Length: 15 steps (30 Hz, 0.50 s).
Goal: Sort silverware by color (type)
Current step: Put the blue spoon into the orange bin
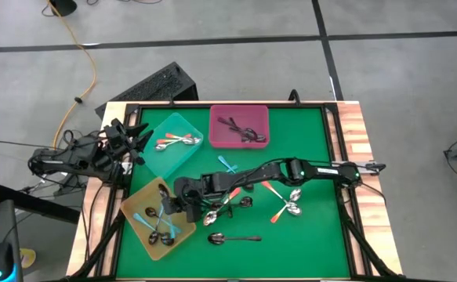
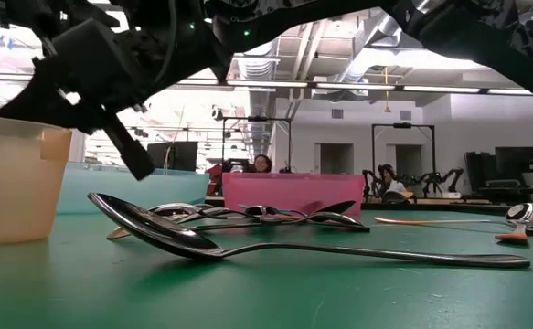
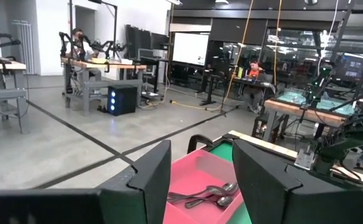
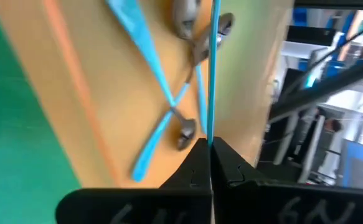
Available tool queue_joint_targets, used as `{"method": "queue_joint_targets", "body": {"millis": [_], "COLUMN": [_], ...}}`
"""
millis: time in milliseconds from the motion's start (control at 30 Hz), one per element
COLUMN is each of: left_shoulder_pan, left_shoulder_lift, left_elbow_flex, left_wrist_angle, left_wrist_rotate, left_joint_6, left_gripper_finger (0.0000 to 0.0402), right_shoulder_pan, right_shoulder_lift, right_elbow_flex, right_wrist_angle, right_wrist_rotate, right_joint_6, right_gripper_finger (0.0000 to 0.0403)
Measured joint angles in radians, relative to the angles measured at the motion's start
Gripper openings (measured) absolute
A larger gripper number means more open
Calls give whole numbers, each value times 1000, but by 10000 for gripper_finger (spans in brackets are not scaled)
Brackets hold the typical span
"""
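While the left gripper (image 1: 138,141) waits at the table's left edge with its fingers partly open on nothing, the right gripper (image 4: 210,149) hangs over the yellow tray (image 1: 138,202), pinching a light blue spoon (image 4: 213,68) by its handle. The spoon's bowl is cut off. Other blue spoons (image 4: 162,102) lie in the tray below.

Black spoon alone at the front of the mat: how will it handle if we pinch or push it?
The black spoon is probably stiff: all metal, one straight thin handle. It lies flat on the green mat, so a pinch has little to bite on. Its glossy finish may slip, and a push off-centre would likely spin it.
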Motion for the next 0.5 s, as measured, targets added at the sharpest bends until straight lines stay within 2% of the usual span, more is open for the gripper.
{"method": "queue_joint_targets", "body": {"millis": [200, 500], "left_shoulder_pan": [0, 0], "left_shoulder_lift": [0, 0], "left_elbow_flex": [0, 0], "left_wrist_angle": [-4, -28], "left_wrist_rotate": [0, -1], "left_joint_6": [0, -18], "left_gripper_finger": [158, 158], "right_shoulder_pan": [-2, -11], "right_shoulder_lift": [0, 1], "right_elbow_flex": [0, -14], "right_wrist_angle": [-6, -10], "right_wrist_rotate": [0, -19], "right_joint_6": [-64, -65], "right_gripper_finger": [1, 9]}}
